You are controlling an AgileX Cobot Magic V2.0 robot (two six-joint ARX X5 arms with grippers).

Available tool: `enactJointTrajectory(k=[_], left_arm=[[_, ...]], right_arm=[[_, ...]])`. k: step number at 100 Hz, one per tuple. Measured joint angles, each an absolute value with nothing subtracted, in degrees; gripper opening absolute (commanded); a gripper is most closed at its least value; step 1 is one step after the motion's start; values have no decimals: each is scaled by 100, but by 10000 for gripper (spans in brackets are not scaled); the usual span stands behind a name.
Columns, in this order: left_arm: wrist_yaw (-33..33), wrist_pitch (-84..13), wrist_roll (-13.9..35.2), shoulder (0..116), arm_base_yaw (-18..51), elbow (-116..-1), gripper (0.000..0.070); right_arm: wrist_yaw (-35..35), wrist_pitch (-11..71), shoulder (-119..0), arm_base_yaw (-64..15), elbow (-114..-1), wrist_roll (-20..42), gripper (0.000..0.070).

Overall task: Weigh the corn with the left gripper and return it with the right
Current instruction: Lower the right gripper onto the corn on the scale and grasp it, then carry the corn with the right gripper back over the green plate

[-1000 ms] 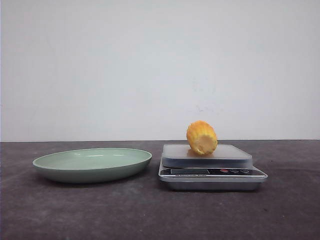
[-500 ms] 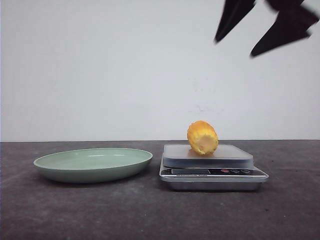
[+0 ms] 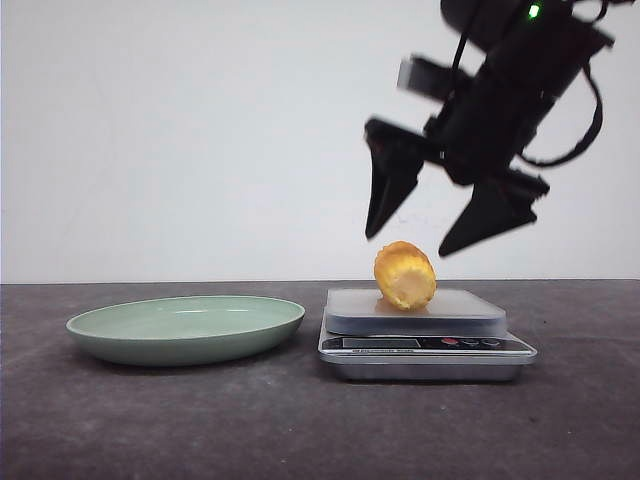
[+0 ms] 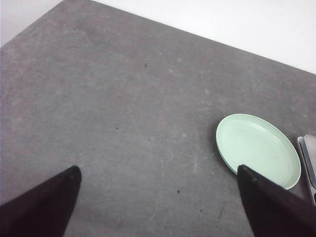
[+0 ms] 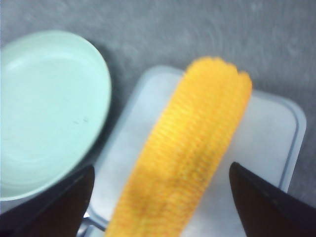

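corn on scale, right gripper above it.
green plate (image 3: 185,328) left of scale (image 3: 425,335); corn (image 3: 405,275) lies on its platform. right gripper (image 3: 432,238) hangs just above, jaws apart. only the left wrist view shows the left gripper (image 4: 158,180), jaws apart over bare table (image 4: 123,113).

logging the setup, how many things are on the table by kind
corn: 1
green plate: 1
kitchen scale: 1
total: 3
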State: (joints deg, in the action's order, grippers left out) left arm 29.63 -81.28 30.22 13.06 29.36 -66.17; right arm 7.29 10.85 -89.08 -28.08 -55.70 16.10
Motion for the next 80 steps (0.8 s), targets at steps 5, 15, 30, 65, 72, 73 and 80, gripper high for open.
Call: enactJointTrajectory(k=[5, 15, 30, 65, 72, 73, 80], left_arm=[[2963, -8128, 3022, 1306, 2936, -6615, 596], [2965, -8128, 3000, 1306, 2936, -6615, 596], [2980, -8128, 2956, 1304, 2936, -6615, 596], [2989, -8128, 2930, 1304, 2936, -6615, 596], [2989, -8128, 2910, 1304, 2936, -6615, 596], [2989, -8128, 2910, 1304, 2936, -6615, 596], [2989, -8128, 2904, 1304, 2936, -6615, 596]], right_arm=[[727, 1087, -9024, -2808, -5570, 1651, 548], [722, 1066, -9192, -2803, -5570, 1699, 433], [692, 985, -9288, -2869, -5570, 1750, 0], [301, 873, -8541, -3330, -5590, 1747, 0], [301, 941, -8215, -3524, -5752, 1745, 0], [301, 952, -8180, -3557, -5789, 1743, 0], [298, 1098, -8042, -3811, -6167, 1721, 0]])
